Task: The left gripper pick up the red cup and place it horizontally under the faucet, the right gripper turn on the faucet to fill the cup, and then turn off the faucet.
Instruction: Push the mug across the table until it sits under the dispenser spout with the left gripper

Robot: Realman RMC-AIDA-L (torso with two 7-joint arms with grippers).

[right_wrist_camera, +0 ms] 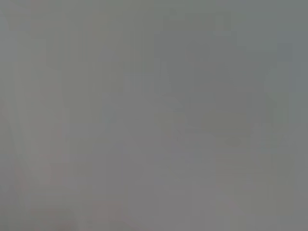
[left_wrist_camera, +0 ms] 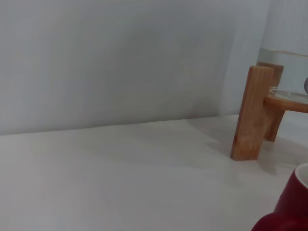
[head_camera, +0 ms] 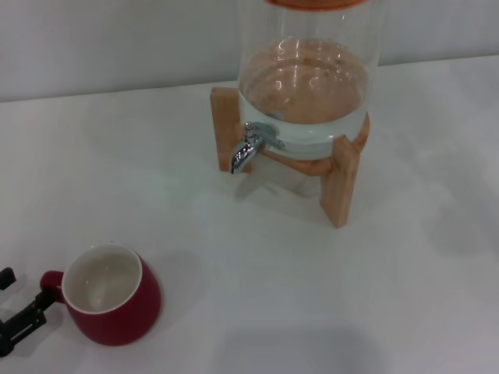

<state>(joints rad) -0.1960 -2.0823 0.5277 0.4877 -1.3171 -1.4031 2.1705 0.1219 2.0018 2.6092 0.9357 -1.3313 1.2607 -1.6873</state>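
The red cup stands upright on the white table at the front left, white inside showing, with its loop handle pointing left. My left gripper is at the far left edge of the head view, open, with its black fingers on either side of the handle's end. The cup's edge also shows in the left wrist view. The chrome faucet sticks out of the clear glass dispenser at the back, spout down, with nothing under it. My right gripper is out of view; the right wrist view shows only plain grey.
The dispenser holds water and sits on a wooden stand, which also shows in the left wrist view. The white table runs from the stand to the front edge. A pale wall stands behind.
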